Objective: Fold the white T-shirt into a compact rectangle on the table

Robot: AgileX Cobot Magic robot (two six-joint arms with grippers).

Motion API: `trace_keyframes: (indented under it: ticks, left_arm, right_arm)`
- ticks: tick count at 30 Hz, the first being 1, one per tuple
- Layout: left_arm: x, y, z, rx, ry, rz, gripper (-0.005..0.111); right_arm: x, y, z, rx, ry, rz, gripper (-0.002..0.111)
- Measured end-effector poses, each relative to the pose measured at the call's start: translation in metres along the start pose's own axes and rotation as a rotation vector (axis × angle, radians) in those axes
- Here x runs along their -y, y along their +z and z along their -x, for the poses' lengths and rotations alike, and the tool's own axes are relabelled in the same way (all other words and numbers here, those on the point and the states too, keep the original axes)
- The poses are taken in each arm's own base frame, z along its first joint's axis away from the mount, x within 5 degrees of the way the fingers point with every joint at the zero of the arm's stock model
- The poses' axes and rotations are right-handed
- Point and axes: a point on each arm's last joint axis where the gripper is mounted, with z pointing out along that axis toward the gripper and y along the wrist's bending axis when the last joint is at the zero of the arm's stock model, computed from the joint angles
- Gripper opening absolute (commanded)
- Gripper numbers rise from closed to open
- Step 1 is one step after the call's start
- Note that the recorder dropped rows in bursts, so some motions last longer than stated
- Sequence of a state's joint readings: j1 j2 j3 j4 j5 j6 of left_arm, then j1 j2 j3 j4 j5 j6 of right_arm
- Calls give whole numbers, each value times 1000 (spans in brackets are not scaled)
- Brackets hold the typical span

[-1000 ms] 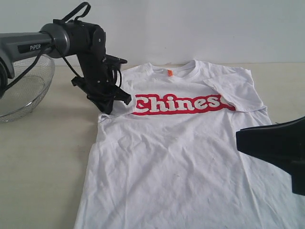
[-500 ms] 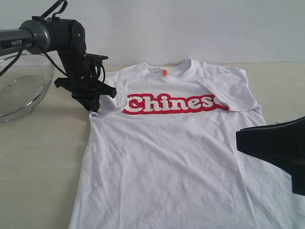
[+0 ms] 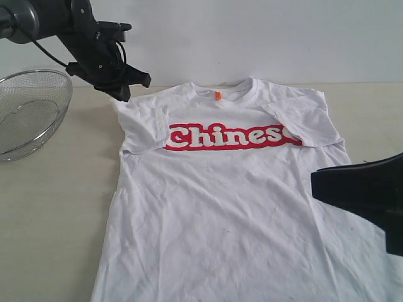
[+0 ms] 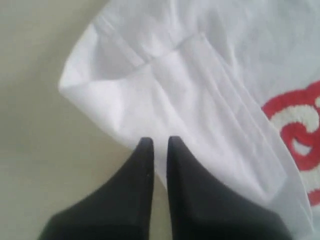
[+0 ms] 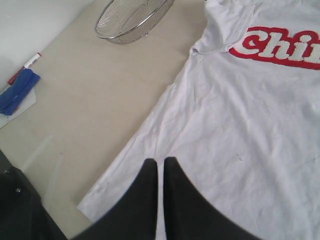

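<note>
"Judging by its creases, how would the T-shirt [image 3: 227, 207] handle?"

"Light and limp, I thought. It lay chest-up, spread on the table [image 3: 50, 220], and cotton that thin would sag and slide, so I'd take it by a sleeve hem or a shoulder seam."

"And the grippers?"

"The left gripper [image 4: 160, 142] had its fingers nearly together, raised above the sleeve [image 4: 150, 95] nearest the wire basket [image 3: 31, 110]; whether cloth was caught between them, I couldn't tell. The right gripper [image 5: 160, 164] was closed too, empty, hanging over the shirt's lower side."

"Anything hidden?"

"The bottom hem ran out of the exterior view, the right gripper's bulk covered part of one side, and the other sleeve lay folded over the last letter of the lettering [image 3: 230, 136]."
</note>
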State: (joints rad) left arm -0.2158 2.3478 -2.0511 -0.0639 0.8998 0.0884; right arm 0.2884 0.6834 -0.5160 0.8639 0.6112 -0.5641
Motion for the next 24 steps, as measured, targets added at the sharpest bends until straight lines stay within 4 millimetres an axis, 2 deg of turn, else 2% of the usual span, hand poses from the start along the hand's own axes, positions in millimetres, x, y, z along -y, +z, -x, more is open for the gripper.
trace_keyframes:
  ticks: [8,15,24]
  left_arm:
    - [-6,31,-2,51,-10,11,4]
    - [-12,44,-3,86,-20,21,4]
    - [-14,70,-15,35,-7,33,4]
  right_arm:
    - [0,0,0,1,0,2,0]
    - [0,0,0,1,0,2,0]
    - [0,0,0,2,1,3,0]
